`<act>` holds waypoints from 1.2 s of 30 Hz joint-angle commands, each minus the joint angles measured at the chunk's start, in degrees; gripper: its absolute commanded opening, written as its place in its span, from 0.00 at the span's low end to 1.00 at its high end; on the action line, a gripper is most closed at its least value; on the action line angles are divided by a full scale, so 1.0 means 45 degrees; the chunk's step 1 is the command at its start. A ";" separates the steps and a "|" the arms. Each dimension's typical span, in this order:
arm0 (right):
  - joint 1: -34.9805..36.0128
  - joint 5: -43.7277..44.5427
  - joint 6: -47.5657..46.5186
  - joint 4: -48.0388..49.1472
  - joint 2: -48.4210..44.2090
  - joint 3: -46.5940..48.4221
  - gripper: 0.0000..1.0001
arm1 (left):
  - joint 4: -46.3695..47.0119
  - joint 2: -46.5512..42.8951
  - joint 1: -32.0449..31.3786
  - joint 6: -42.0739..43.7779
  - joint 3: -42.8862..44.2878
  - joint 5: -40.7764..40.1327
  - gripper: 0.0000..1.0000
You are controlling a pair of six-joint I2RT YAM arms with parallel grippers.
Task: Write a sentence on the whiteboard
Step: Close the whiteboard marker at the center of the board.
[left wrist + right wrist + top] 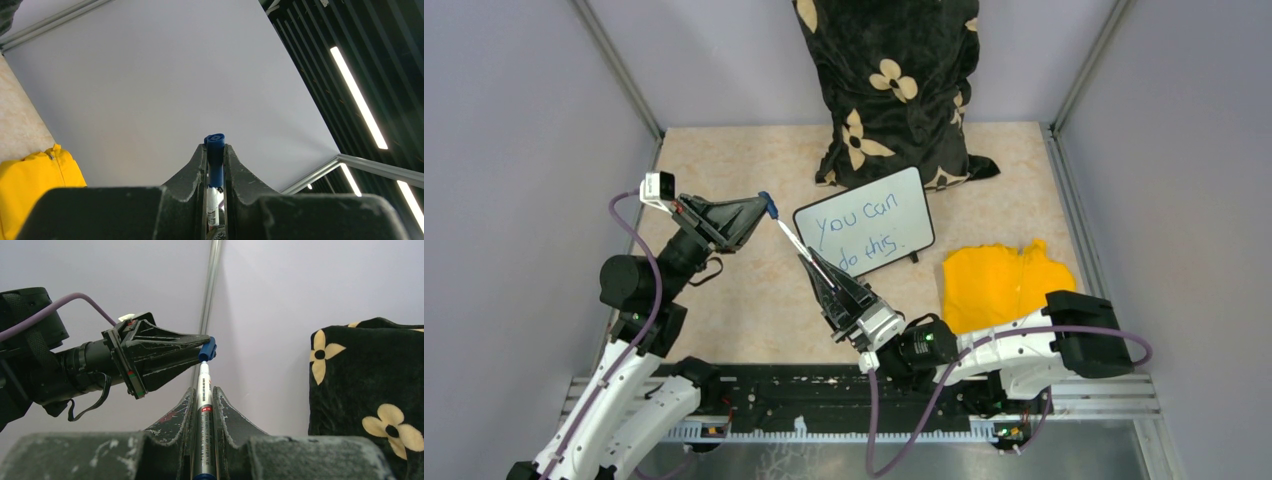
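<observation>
Sentence [861, 233] complete on whiteboard [916, 232]. Right end effector [809, 262] clenched on marker [792, 240]. Left end effector [764, 205] grasping blue cap [769, 206], touching marker tip. Remaining: probably recapping, marker to bench [724, 290].

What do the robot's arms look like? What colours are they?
The left arm and right arm are white near their bases, with chunky black joints higher up and a purple cable looping along each. The left tool and right tool are black wedges with two tapering, scuffed fingers. The left tool has a small red-and-green mark.
</observation>
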 commanded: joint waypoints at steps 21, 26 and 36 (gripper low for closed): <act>0.0121 0.0126 -0.0196 0.1569 0.0084 0.0764 0.00 | 0.0062 -0.0007 -0.0041 0.0275 0.0067 0.0286 0.00; 0.0122 0.0140 -0.0212 0.1615 0.0120 0.0748 0.00 | 0.0190 0.0035 -0.0041 0.0254 0.0124 0.0298 0.00; 0.0116 0.0204 -0.0321 0.1726 0.0213 0.0816 0.00 | 0.0362 0.0056 -0.0041 0.0203 0.0198 0.0487 0.00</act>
